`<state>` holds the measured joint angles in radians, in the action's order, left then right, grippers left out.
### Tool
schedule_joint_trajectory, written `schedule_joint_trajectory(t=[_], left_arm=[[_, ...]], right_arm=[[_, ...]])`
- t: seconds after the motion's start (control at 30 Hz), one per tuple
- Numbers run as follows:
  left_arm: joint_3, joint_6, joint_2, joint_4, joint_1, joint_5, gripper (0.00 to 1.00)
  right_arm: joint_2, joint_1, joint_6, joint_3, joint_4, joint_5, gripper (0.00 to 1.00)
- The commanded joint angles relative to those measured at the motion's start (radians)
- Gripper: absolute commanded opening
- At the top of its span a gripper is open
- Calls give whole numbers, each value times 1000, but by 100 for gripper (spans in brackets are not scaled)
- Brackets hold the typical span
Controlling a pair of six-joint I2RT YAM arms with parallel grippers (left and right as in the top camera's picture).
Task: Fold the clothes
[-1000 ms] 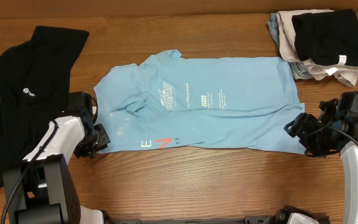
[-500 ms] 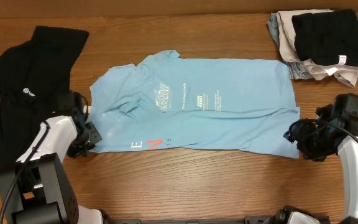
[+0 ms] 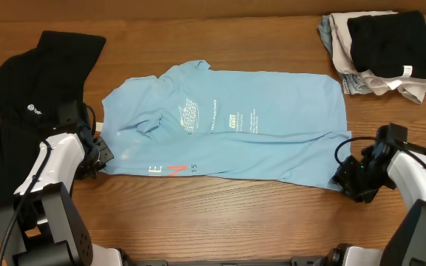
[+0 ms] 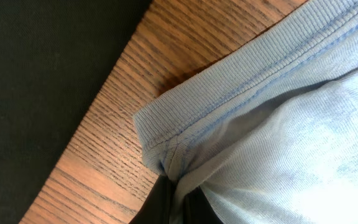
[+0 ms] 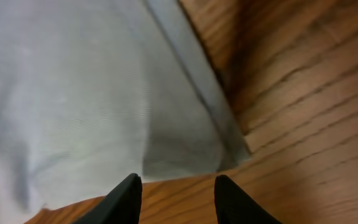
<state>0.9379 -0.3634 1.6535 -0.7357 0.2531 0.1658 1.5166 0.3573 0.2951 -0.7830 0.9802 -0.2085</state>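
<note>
Light blue cotton T-shirt [image 3: 272, 140] lies flat on the wood-grain table [image 3: 235, 214]. At 9 o'clock the left pincer [image 4: 178, 200] clamps its ribbed edge. At 4 o'clock the right pincer [image 5: 178, 186] stands apart.

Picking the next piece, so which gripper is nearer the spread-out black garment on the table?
Left. The left gripper sits beside the black garment, clamped on the light blue T-shirt; the right gripper is at the shirt's far corner.

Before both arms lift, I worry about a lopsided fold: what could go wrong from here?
The right gripper stands open with only a corner of the T-shirt near its tips; closing could miss it. The left gripper pinches just a small bunch of hem, which might slip. The black garment lies close beside that grip and could get dragged.
</note>
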Motion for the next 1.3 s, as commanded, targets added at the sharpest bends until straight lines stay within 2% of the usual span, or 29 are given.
schedule_joint_trajectory(t=[0.0, 0.2, 0.53, 0.63, 0.83, 1.1, 1.27], left_arm=[[23, 19, 8, 5, 4, 20, 4], [23, 19, 8, 7, 4, 20, 4], [23, 20, 8, 6, 4, 21, 4], [25, 26, 8, -2, 4, 21, 4], [72, 71, 8, -82, 5, 29, 4], [214, 72, 8, -241, 9, 101, 4], [277, 72, 8, -329, 8, 134, 4]], right_arm=[[20, -5, 21, 10, -8, 89, 42], [31, -5, 22, 10, -45, 100, 42], [32, -5, 24, 11, -60, 103, 15], [32, -5, 24, 11, -56, 103, 4], [31, 37, 46, -11, 0, 104, 4], [30, 149, 28, -57, 90, 103, 4], [30, 169, 27, -83, 121, 84, 4]])
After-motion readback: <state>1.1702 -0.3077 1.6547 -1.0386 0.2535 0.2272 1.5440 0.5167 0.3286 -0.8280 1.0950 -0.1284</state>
